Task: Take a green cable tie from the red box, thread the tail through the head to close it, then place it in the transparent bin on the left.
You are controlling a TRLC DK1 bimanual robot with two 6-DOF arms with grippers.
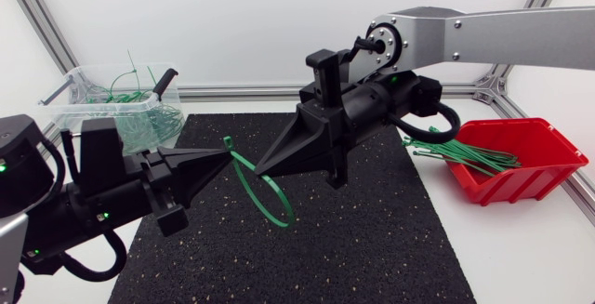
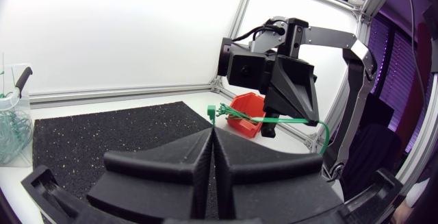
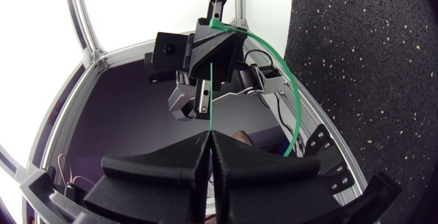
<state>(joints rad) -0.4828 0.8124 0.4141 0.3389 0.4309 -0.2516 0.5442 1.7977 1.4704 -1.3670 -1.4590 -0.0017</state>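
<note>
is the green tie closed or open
Open: the cable tie arcs between the left gripper, on its head, and the right gripper, on its tail; the tail tip stops short of the head.

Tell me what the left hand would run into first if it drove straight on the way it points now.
Most likely the right hand, whose black wedge tip faces the left hand just ahead, across the looped green plastic cable tie both grip. Line-up in depth is unclear.
</note>
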